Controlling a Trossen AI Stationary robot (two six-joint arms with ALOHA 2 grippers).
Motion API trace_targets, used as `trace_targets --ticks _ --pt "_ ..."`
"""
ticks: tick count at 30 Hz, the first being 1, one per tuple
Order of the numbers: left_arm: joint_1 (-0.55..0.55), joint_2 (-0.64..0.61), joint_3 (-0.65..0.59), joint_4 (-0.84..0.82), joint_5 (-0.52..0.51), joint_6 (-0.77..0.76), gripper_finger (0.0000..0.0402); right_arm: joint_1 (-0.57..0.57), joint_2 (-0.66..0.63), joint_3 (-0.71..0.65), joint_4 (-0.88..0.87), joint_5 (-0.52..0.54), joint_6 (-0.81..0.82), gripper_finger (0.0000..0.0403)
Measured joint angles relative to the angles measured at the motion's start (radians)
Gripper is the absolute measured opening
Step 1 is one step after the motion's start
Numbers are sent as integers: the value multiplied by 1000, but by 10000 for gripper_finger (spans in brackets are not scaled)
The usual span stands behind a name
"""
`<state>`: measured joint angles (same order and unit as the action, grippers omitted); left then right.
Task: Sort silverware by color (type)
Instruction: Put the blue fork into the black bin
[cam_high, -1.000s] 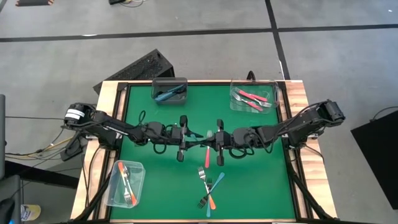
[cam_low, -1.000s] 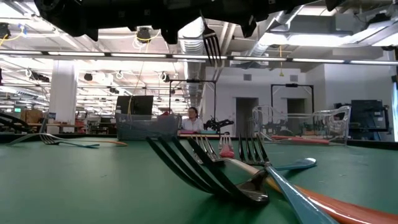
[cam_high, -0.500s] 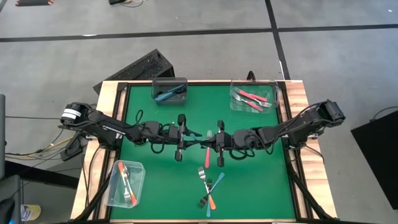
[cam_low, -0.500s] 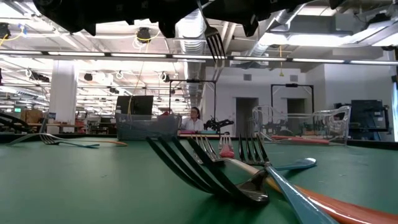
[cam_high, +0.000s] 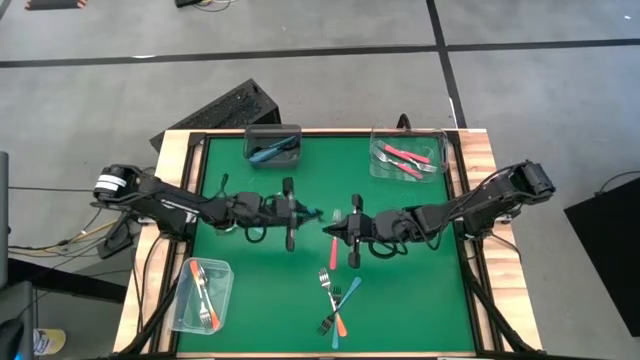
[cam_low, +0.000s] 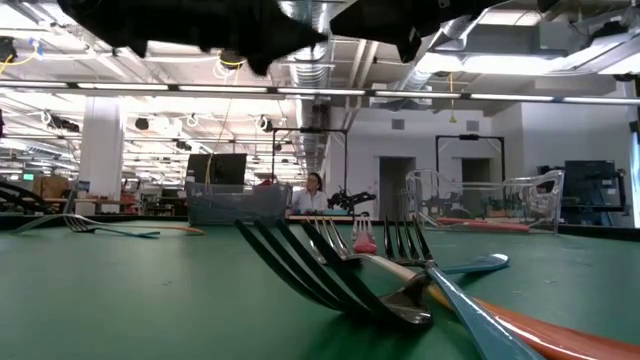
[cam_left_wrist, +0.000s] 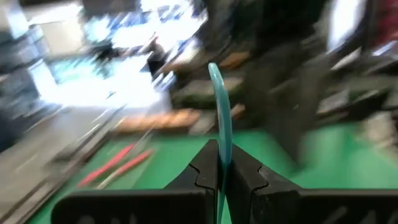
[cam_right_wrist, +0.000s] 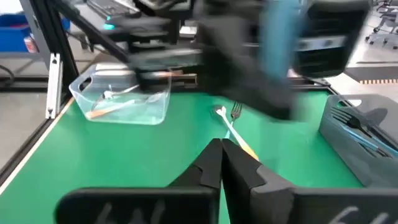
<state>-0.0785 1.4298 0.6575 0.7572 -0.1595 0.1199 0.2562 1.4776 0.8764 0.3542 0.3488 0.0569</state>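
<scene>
- Teal plastic is what you have in your left gripper (cam_left_wrist: 219, 171): the jaws are pinched tight on a teal fork (cam_left_wrist: 220, 115), whose handle rises straight up out of them.
- From above, your left gripper (cam_high: 291, 212) sits mid-table, with that fork (cam_high: 311, 214) poking out of it toward the right gripper (cam_high: 340, 231).
- Your right gripper's jaws are nearly shut (cam_right_wrist: 222, 163), with nothing between them.
- Just past the right jaws, three loose forks (cam_high: 334, 301) lie crossed on the green mat (cam_high: 410, 290) by the table's near edge.
- Well beyond the left jaws, more teal forks lie in the dark bin (cam_high: 273, 146).
- Pink forks (cam_high: 402, 157) fill the clear box (cam_high: 433, 139) in the far right corner.
- Orange forks (cam_high: 202, 291) lie in the clear tub (cam_high: 222, 270) at the near left corner.
</scene>
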Motion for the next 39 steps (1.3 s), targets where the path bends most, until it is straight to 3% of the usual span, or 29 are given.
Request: trace_targets --ticks 3,8,11,15,22,39 --pt "32 -77 1 -199 -93 11 0 -1 0 0 -7 11 -1 73" --pt "142 -173 84 -637 -270 0 0 -43 0 0 -75 130 90 116" --pt "236 -151 198 -933 -377 -15 0 -75 0 0 -98 154 93 126" --pt "353 -56 343 -1197 -391 -22 0 -112 0 0 -100 150 93 128" --pt "467 52 437 -1294 -390 84 0 -117 0 0 -135 150 94 127" --pt "565 63 426 -1251 -322 201 0 -92 0 0 -152 147 155 127"
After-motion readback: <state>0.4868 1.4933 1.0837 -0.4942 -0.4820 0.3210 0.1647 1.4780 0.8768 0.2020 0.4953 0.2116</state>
